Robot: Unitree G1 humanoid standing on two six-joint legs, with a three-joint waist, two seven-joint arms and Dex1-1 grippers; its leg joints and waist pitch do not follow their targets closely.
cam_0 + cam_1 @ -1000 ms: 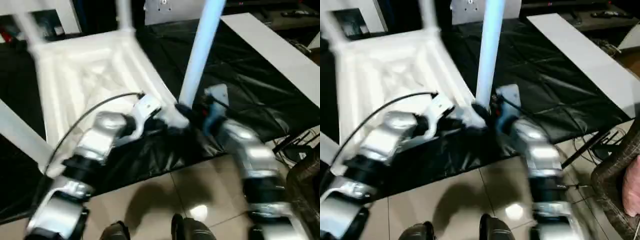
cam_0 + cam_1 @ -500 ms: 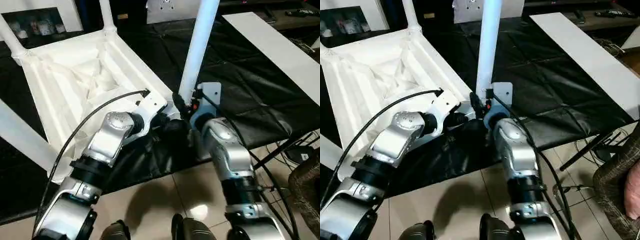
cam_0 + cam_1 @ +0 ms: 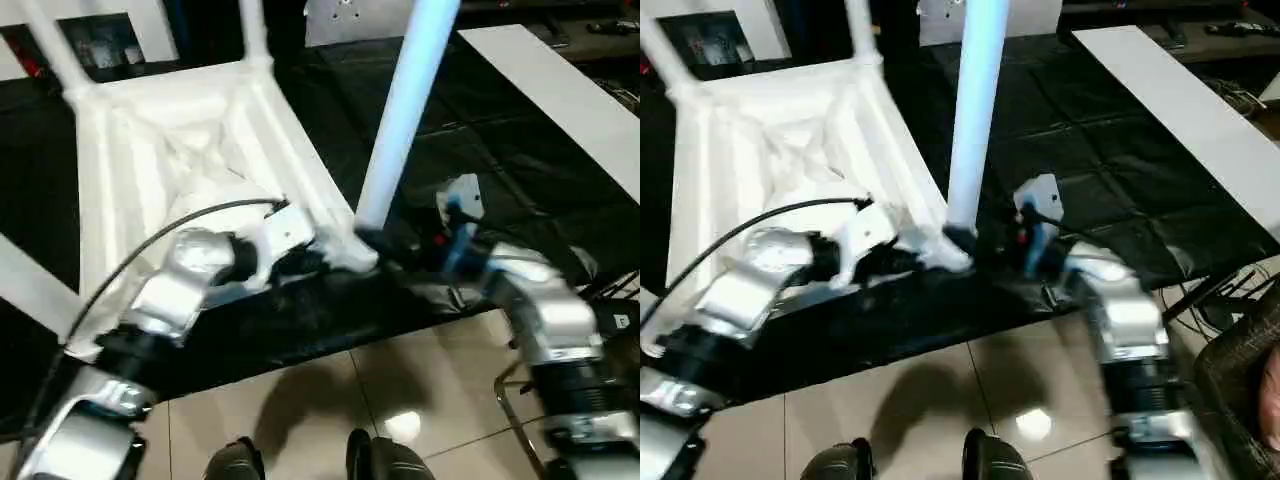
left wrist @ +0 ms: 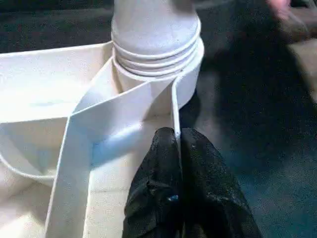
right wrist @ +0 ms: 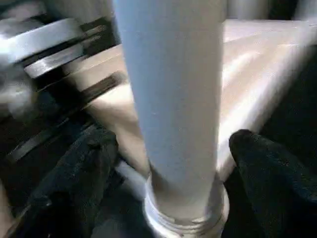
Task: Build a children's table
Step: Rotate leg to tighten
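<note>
The children's table lies upside down, its ribbed white top (image 3: 180,150) on a black sheet. A long white leg (image 3: 405,110) stands upright in the near corner socket (image 4: 158,64). Other legs (image 3: 252,30) rise from the far corners. My left gripper (image 4: 177,136) is shut, pinching a thin rib of the top just beside that socket. My right gripper (image 5: 171,144) is open at the foot of the near leg. Its fingers (image 5: 89,153) stand on either side of the leg, apart from it.
The black sheet (image 3: 500,170) covers a raised worktable under the table. A long white board (image 3: 560,90) lies at the right. Tiled floor (image 3: 300,400) and my feet show at the near edge. Cables and a dark wicker object (image 3: 1240,370) sit at the far right.
My right gripper has opened off the near leg and its forearm has swung out to the right. The left gripper keeps its pinch on the rib. The camera has shifted.
</note>
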